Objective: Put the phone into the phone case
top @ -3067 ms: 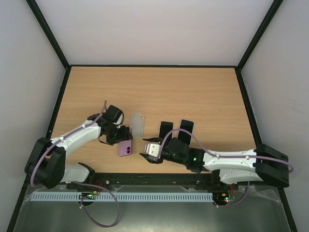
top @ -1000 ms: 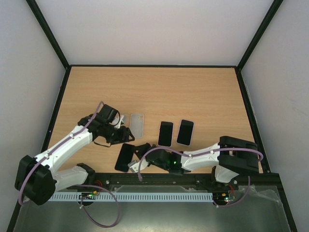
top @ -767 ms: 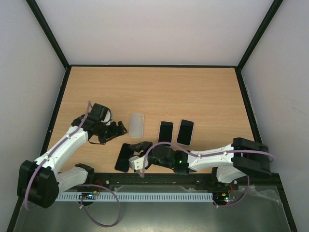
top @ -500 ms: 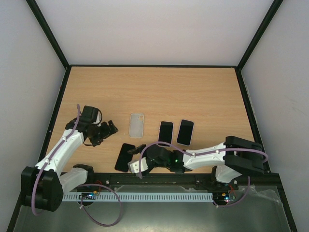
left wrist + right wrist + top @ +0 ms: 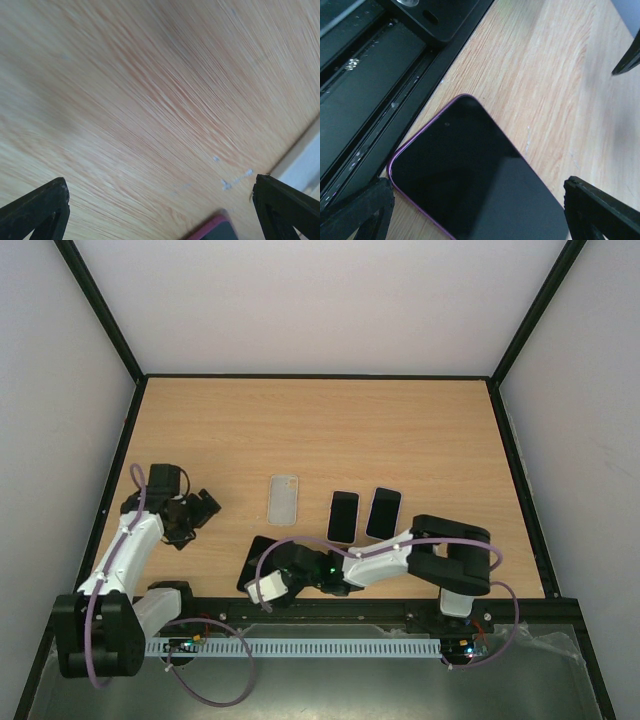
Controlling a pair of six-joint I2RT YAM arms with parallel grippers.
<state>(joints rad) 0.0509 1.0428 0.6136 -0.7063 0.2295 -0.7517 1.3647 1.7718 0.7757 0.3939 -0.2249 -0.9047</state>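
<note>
Phone (image 5: 462,155): screen-up by near edge
Phone case (image 5: 284,499): apart, mid-table
Left gripper (image 5: 160,182): released, left edge
Right gripper (image 5: 476,187): released, above phone

phone (image 5: 470,175) runs off bottom edge in right wrist view, far end not shown. top view: part of it covered by right gripper (image 5: 268,588), jaw gap too small to read there. left wrist view: table (image 5: 150,100) grain smeared, blurry. pink-rimmed corner (image 5: 212,233) cut by bottom edge (can't tell which device). left gripper (image 5: 161,200) cropped, only tips in the corners.
</note>
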